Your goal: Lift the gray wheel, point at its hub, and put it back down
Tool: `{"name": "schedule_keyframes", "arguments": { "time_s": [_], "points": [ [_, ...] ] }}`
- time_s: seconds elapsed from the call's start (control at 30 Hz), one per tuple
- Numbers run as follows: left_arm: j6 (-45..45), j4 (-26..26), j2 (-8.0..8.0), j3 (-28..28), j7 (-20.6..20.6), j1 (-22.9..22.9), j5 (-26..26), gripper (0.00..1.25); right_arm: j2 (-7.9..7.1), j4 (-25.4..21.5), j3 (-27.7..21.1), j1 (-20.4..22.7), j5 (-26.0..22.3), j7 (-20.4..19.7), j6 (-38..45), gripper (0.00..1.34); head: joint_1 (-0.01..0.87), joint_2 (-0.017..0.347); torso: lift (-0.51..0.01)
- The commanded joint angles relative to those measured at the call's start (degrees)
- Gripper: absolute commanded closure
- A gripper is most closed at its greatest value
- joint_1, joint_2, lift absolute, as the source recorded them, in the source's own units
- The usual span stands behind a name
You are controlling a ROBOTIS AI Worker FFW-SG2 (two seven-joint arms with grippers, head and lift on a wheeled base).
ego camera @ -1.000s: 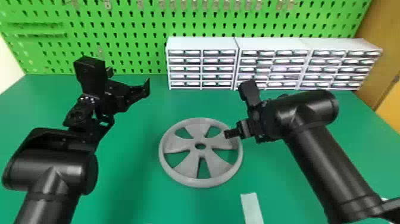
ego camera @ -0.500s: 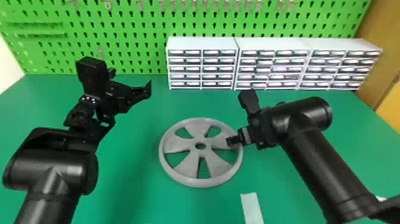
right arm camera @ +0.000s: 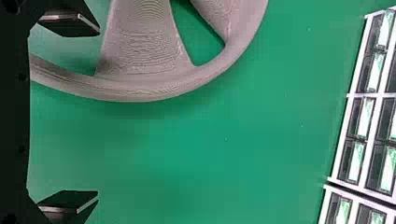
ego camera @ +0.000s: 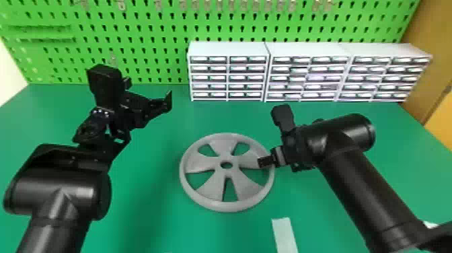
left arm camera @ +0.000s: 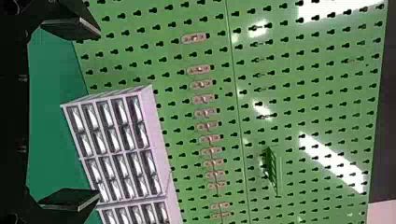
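1. Gray wheel [ego camera: 215, 183] lies flat on the green table [ego camera: 151, 215], five spokes visible.
2. Right gripper [ego camera: 267, 161] sits over the wheel's right side; fingers spread apart. Contact cannot be told.
3. Left gripper [ego camera: 161, 105] is beyond the wheel's left side, its fingers also wide apart.
4. Pale strip [ego camera: 284, 235] lies on the near side.
5. White drawer cabinets [ego camera: 309, 77] line the back, before a green pegboard [ego camera: 134, 27].

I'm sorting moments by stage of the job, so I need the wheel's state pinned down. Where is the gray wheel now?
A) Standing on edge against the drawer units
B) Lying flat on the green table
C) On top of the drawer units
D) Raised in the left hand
B: the gray wheel lies flat on the green table, and the right hand near its rim has its fingers spread apart.
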Motion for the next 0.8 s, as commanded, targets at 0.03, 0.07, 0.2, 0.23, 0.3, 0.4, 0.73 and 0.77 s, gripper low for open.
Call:
{"name": "schedule_keyframes", "arguments": {
  "time_s": [0.03, 0.07, 0.2, 0.23, 0.3, 0.4, 0.73, 0.77],
  "points": [
    [-0.01, 0.00, 0.00, 0.00, 0.00, -0.09, -0.11, 0.09, 0.09, 0.27, 0.33, -0.09, 0.43, 0.00, -0.19, 0.08, 0.692, 0.048, -0.088],
    [-0.01, 0.00, 0.00, 0.00, -0.09, -0.09, -0.11, 0.09, 0.09, 0.27, 0.42, -0.09, 0.61, 0.00, -0.19, 0.08, 0.692, 0.048, -0.088],
    [0.08, 0.00, 0.00, 0.00, -0.09, -0.09, -0.11, 0.09, 0.09, 0.27, 0.42, -0.09, 0.87, 0.00, -0.19, 0.09, 0.692, 0.048, -0.088],
    [0.08, 0.00, 0.00, 0.00, -0.09, -0.09, -0.11, 0.09, 0.09, 0.36, 0.42, -0.09, 0.87, 0.00, -0.19, 0.09, 0.692, 0.048, -0.088],
    [0.08, 0.00, 0.00, 0.00, -0.18, -0.09, -0.11, 0.09, 0.09, 0.45, 0.33, 0.00, 0.87, 0.00, -0.19, 0.09, 0.692, 0.048, -0.088],
    [0.08, 0.00, 0.00, 0.00, -0.18, -0.09, -0.11, 0.09, 0.09, 0.53, 0.25, 0.00, 0.96, 0.00, -0.19, 0.13, 0.692, 0.048, -0.088],
    [0.26, 0.00, 0.00, -0.09, -0.35, -0.18, -0.29, 0.09, 0.35, 0.80, -2.04, 1.14, 0.78, 0.00, -1.24, 0.87, 0.692, 0.048, -0.088],
    [0.26, 0.00, 0.00, -0.17, -0.35, -0.18, -0.37, 0.09, 0.35, 0.80, -2.13, 1.14, 0.78, 0.00, -1.24, 0.88, 0.692, 0.048, -0.088]
  ]
}}
